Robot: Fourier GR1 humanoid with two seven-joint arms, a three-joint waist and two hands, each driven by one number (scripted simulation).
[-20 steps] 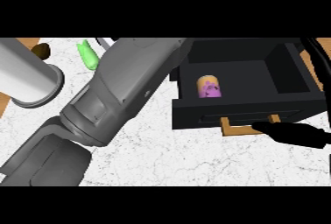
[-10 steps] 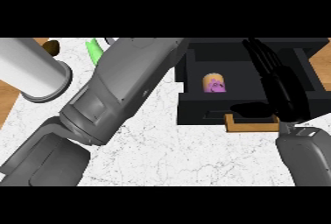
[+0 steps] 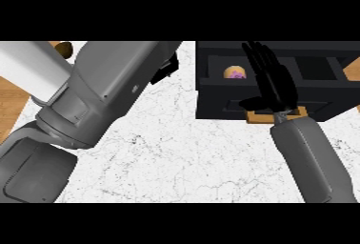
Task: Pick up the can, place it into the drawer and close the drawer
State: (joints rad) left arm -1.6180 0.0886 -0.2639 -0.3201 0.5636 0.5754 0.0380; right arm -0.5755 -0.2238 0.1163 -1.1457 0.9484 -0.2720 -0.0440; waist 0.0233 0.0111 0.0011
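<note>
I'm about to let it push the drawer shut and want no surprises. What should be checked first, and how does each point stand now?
1. Can inside the drawer: ok, it sits in the left compartment.
2. Drawer open: ok, the inside shows.
3. Right hand empty: ok, fingers straight, holding nothing.
4. Right hand out of the drawer's way: not ok, it lies stretched over the opening.
5. Left hand clear of the drawer: cannot tell, mostly hidden behind its forearm.

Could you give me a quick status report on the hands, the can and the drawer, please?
Right hand open, fingers straight over the open drawer. Left hand mostly hidden. Can inside drawer. Nothing blocking.
</note>
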